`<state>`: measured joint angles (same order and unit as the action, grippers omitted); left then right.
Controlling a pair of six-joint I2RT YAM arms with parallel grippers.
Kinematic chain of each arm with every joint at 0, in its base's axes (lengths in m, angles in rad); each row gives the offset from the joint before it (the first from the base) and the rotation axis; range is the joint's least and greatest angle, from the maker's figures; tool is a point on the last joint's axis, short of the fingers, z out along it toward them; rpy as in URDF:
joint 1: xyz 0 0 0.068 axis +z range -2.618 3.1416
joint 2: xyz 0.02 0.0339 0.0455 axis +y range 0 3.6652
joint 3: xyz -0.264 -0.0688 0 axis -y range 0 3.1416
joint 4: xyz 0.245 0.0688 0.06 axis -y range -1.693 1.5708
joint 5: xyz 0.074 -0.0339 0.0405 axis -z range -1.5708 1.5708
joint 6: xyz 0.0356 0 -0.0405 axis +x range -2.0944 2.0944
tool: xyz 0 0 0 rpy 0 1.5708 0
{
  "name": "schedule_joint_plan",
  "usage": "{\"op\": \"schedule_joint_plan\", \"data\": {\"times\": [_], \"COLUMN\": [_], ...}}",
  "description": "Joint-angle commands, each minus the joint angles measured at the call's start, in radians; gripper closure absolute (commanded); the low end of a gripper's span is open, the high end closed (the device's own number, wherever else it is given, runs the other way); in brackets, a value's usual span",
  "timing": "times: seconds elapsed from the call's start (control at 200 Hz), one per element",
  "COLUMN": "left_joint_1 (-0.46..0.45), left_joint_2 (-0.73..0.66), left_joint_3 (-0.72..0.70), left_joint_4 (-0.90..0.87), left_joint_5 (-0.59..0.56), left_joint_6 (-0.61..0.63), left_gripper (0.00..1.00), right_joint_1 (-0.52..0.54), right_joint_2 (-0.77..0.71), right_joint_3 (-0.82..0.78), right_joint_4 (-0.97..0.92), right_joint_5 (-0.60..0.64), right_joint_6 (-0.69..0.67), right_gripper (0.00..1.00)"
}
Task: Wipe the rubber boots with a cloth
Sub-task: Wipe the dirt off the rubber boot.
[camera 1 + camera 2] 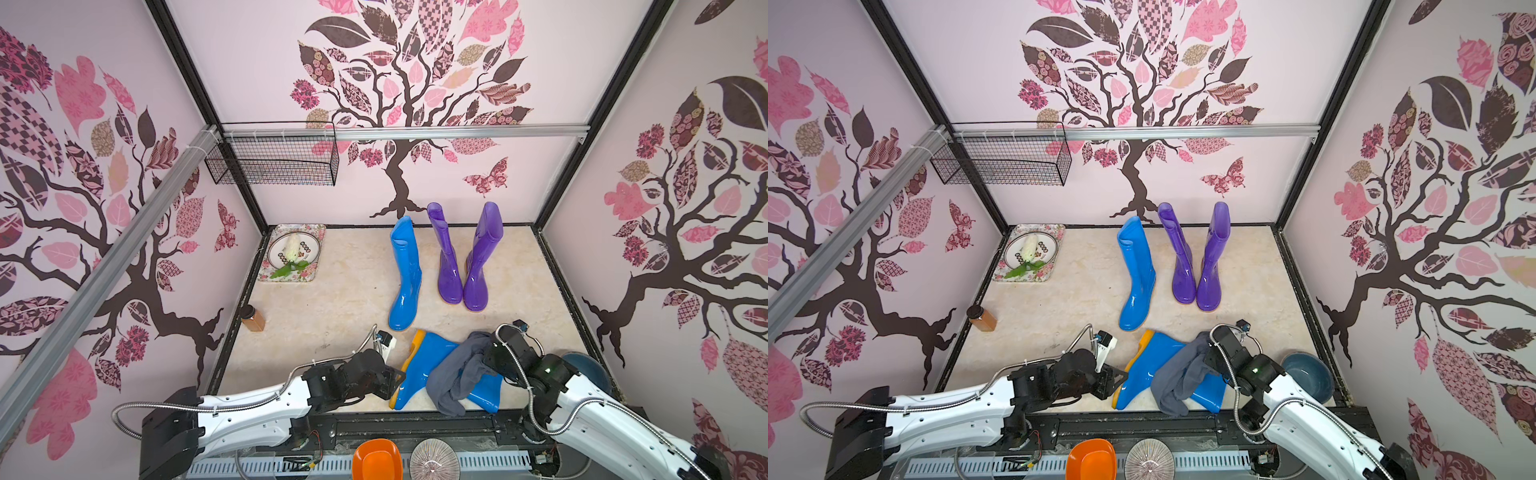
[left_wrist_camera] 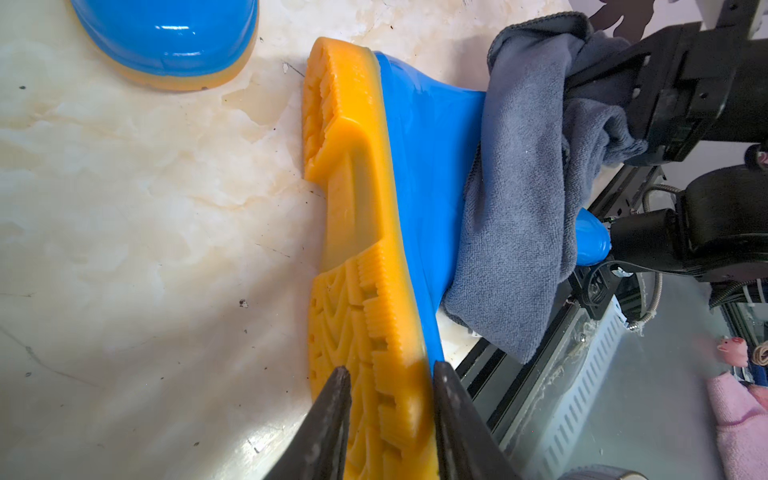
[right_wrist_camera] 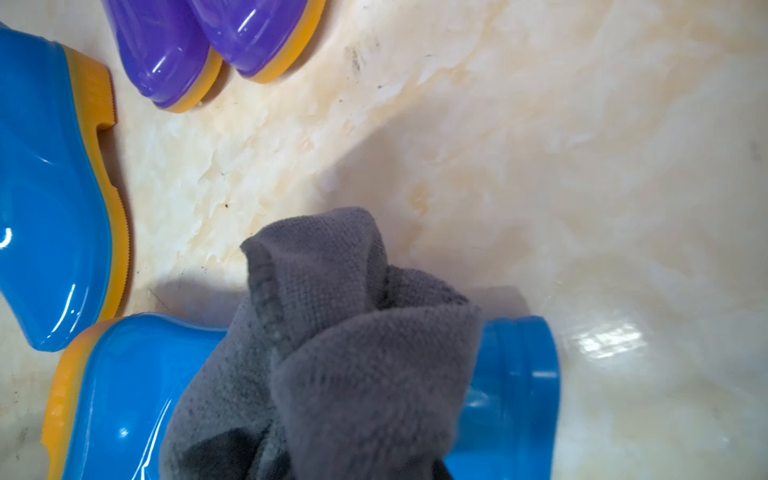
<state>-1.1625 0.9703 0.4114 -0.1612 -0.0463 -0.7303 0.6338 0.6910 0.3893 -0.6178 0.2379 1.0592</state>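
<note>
Left end effector grips the sole of the fallen blue boot; right end effector pinches the cloth draped over it.

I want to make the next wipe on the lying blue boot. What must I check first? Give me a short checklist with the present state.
1. Right gripper shut on cloth: ok.
2. Cloth draped over lying boot: ok.
3. Left gripper clamps that boot's sole near the toe: ok.
4. Standing blue boot and purple boots upright, apart from the cloth: ok.
5. Cloth end clear of the table front edge: not ok, it reaches over it.
6. Boot side facing the table wiped: cannot tell, hidden.
</note>
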Motion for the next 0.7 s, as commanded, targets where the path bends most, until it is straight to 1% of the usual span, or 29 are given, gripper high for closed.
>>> {"op": "schedule_joint_plan", "data": {"times": [0.0,0.045,0.15,0.235,0.295,0.345,0.39,0.435,0.5,0.58,0.695], "left_joint_1": [0.011,0.012,0.012,0.011,0.011,0.011,0.011,0.010,0.011,0.011,0.012], "left_joint_2": [0.028,0.029,0.025,0.025,0.031,0.037,0.039,0.035,0.023,0.003,-0.005], "left_joint_3": [0.013,0.015,0.007,-0.004,-0.007,-0.008,-0.005,-0.002,-0.002,-0.013,-0.010], "left_joint_4": [-0.003,-0.002,0.002,0.009,0.009,0.010,0.009,0.003,-0.004,-0.005,-0.011], "left_joint_5": [-0.024,-0.023,-0.029,-0.033,-0.035,-0.035,-0.035,-0.037,-0.041,-0.046,-0.045], "left_joint_6": [0.005,0.005,-0.004,-0.015,-0.019,-0.020,-0.021,-0.021,-0.023,-0.030,-0.029], "left_gripper": [0.65,0.65,0.65,0.65,0.65,0.65,0.65,0.65,0.65,0.65,0.64], "right_joint_1": [-0.002,-0.003,0.000,0.016,0.052,0.096,0.111,0.112,0.103,0.076,0.045], "right_joint_2": [0.010,0.032,0.145,0.256,0.335,0.391,0.422,0.434,0.418,0.329,0.121], "right_joint_3": [-0.009,-0.028,-0.024,0.034,0.093,0.141,0.154,0.138,0.098,0.048,-0.005], "right_joint_4": [0.036,0.146,0.342,0.455,0.501,0.512,0.522,0.524,0.474,0.337,0.103], "right_joint_5": [-0.035,-0.117,-0.279,-0.367,-0.391,-0.366,-0.364,-0.362,-0.306,-0.186,0.009], "right_joint_6": [0.027,0.010,0.010,-0.020,-0.040,-0.048,-0.035,0.004,0.051,0.097,0.148], "right_gripper": [1.00,1.00,1.00,1.00,1.00,1.00,1.00,1.00,1.00,1.00,1.00]}}
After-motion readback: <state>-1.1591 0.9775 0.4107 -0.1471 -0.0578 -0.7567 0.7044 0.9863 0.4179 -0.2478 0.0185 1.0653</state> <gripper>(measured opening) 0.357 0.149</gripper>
